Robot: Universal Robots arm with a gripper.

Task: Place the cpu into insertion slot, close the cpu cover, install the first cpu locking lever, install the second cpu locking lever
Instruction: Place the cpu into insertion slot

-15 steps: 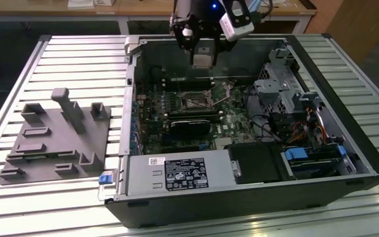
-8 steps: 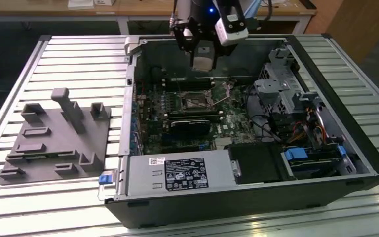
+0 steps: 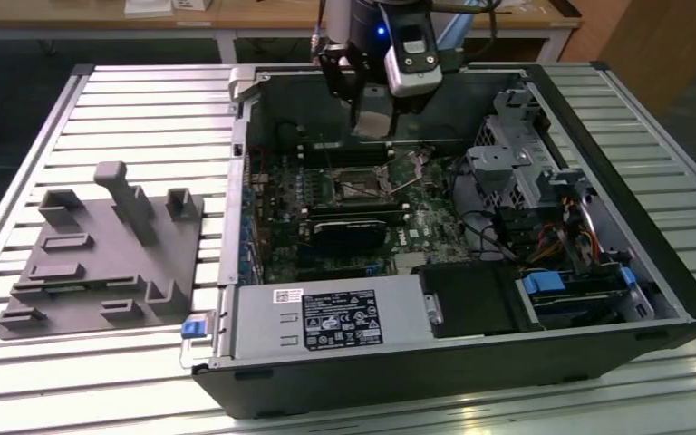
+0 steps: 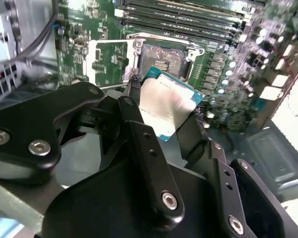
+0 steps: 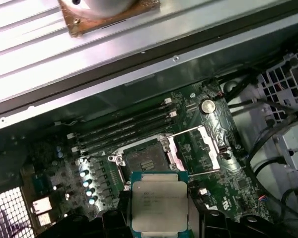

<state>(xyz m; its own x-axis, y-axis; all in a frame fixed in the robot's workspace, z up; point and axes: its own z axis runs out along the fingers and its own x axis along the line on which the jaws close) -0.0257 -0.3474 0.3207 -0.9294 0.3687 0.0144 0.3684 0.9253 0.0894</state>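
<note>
Ok, gripper (image 4: pixel 166 106) jaws clamped on the cpu (image 5: pixel 160 203), silver top up, held above the mobo (image 5: pixel 238 183). Just beyond: open socket (image 5: pixel 144 161), cpu cover (image 5: pixel 201 148) flipped up beside it. RAM slots (image 5: pixel 124 130) further back, then case wall (image 5: pixel 188 74).

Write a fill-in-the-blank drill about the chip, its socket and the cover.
1. The end effector holds a square chip in the air ____ the socket, not in it.
2. The socket itself is ____.
3. The metal cover frame beside the socket stands ____.
Missing words: above; empty; open.
</note>
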